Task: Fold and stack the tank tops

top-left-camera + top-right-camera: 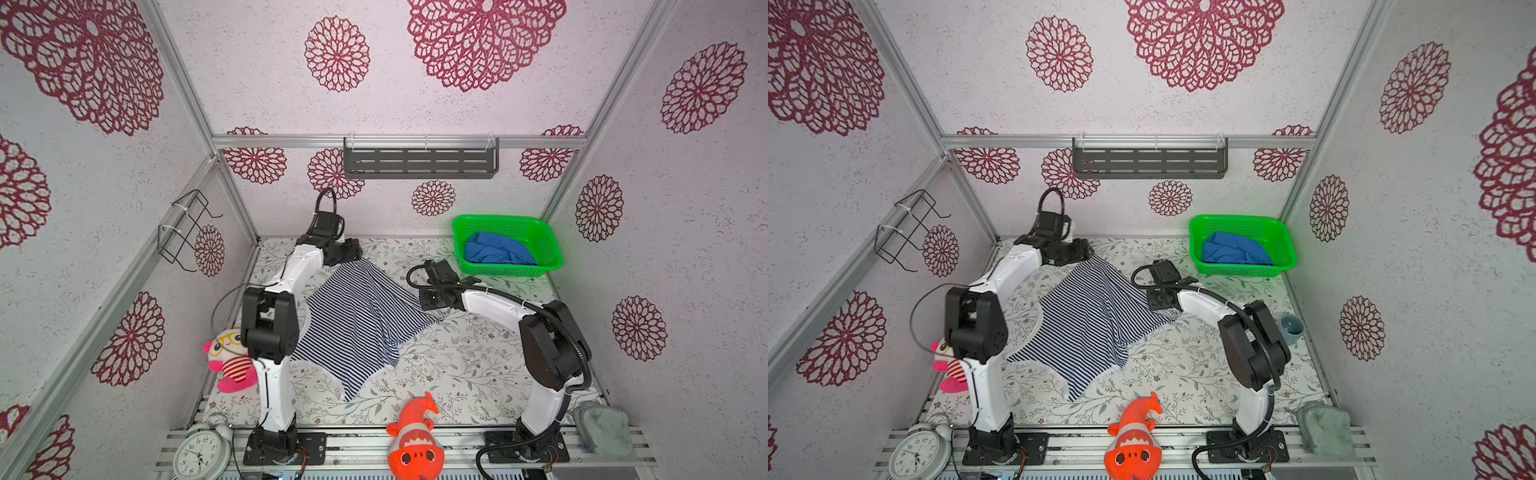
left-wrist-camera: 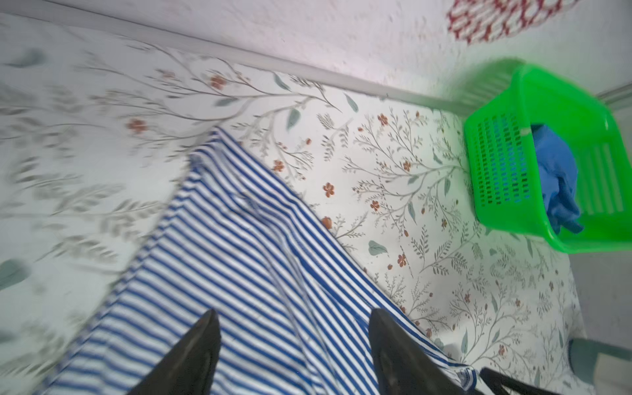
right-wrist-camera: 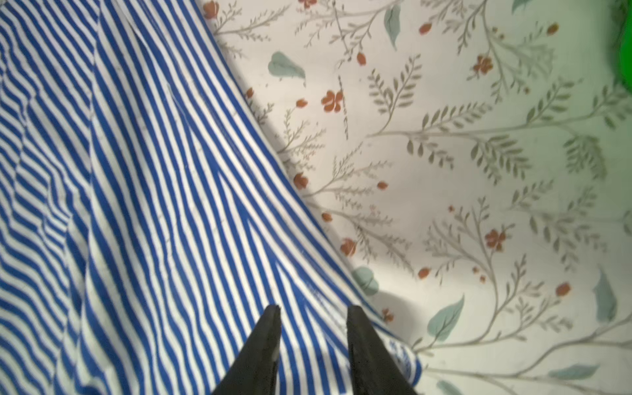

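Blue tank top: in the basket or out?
In. The blue tank top lies bunched up inside the green basket, within its walls, in both top views. It is crumpled, not folded.

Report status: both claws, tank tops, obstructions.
Both open over striped tank top: left claw, right claw. Top spread out, rumpled. In green basket: blue tank top, bunched. Nothing in the way.

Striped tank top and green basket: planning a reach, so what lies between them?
Between striped tank top and green basket lies only bare floral table cover, in the left wrist view; in a top view the right arm hangs over it.
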Robot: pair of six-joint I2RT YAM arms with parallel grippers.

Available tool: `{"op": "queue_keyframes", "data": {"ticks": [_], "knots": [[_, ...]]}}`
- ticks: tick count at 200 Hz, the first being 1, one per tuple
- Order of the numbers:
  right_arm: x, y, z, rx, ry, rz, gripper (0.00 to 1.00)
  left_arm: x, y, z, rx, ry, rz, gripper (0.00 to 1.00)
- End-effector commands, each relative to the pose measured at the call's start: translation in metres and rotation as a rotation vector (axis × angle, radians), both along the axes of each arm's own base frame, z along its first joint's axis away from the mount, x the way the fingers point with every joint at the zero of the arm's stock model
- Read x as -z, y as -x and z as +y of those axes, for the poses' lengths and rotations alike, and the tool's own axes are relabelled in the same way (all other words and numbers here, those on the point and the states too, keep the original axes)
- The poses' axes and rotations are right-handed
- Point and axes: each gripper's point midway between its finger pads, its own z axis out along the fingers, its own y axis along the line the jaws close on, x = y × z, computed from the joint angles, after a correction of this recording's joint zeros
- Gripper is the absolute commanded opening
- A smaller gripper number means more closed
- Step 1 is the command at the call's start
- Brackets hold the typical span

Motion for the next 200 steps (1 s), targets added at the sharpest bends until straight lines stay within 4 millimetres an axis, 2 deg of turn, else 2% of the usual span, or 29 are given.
{"op": "queue_keyframes", "data": {"ticks": [1, 13, 28, 39, 57, 74, 83, 85, 93, 102, 139, 151, 170, 200], "knots": [[0.008, -0.014, 0.014, -0.132, 0.06, -0.021, 0.44, 0.045, 0.037, 0.049, -0.143, -0.09, 0.113, 0.68], [0.014, -0.023, 0.019, -0.157, 0.065, -0.018, 0.51, 0.064, 0.058, 0.069, -0.196, -0.111, 0.17, 0.66], [0.02, -0.033, 0.025, -0.184, 0.066, -0.017, 0.55, 0.082, 0.074, 0.09, -0.253, -0.138, 0.217, 0.65], [0.027, -0.039, 0.026, -0.191, 0.069, -0.014, 0.56, 0.093, 0.079, 0.102, -0.289, -0.151, 0.237, 0.65], [0.039, -0.044, 0.026, -0.194, 0.086, 0.009, 0.56, 0.108, 0.078, 0.117, -0.341, -0.143, 0.249, 0.65], [0.047, -0.044, 0.022, -0.183, 0.099, 0.025, 0.53, 0.12, 0.071, 0.124, -0.363, -0.144, 0.262, 0.65], [0.05, -0.042, 0.018, -0.17, 0.105, 0.029, 0.49, 0.124, 0.066, 0.124, -0.365, -0.144, 0.26, 0.62], [0.05, -0.042, 0.017, -0.167, 0.108, 0.029, 0.48, 0.135, 0.067, 0.124, -0.363, -0.148, 0.284, 0.61], [0.052, -0.039, 0.013, -0.156, 0.11, 0.033, 0.44, 0.146, 0.063, 0.122, -0.358, -0.138, 0.3, 0.58], [0.054, -0.036, 0.008, -0.142, 0.114, 0.039, 0.38, 0.155, 0.058, 0.12, -0.357, -0.127, 0.309, 0.5], [0.063, -0.014, -0.017, -0.043, 0.121, 0.075, 0.11, 0.156, 0.028, 0.111, -0.345, -0.071, 0.301, 0.1], [0.065, -0.005, -0.026, 0.012, 0.109, 0.085, 0.05, 0.159, 0.019, 0.108, -0.324, -0.066, 0.315, 0.01], [0.065, 0.013, -0.036, 0.119, 0.058, 0.112, 0.03, 0.159, -0.002, 0.102, -0.284, -0.051, 0.315, 0.0], [0.079, 0.062, -0.05, 0.289, -0.034, 0.197, 0.0, 0.153, -0.038, 0.098, -0.235, -0.065, 0.301, 0.0]]}}
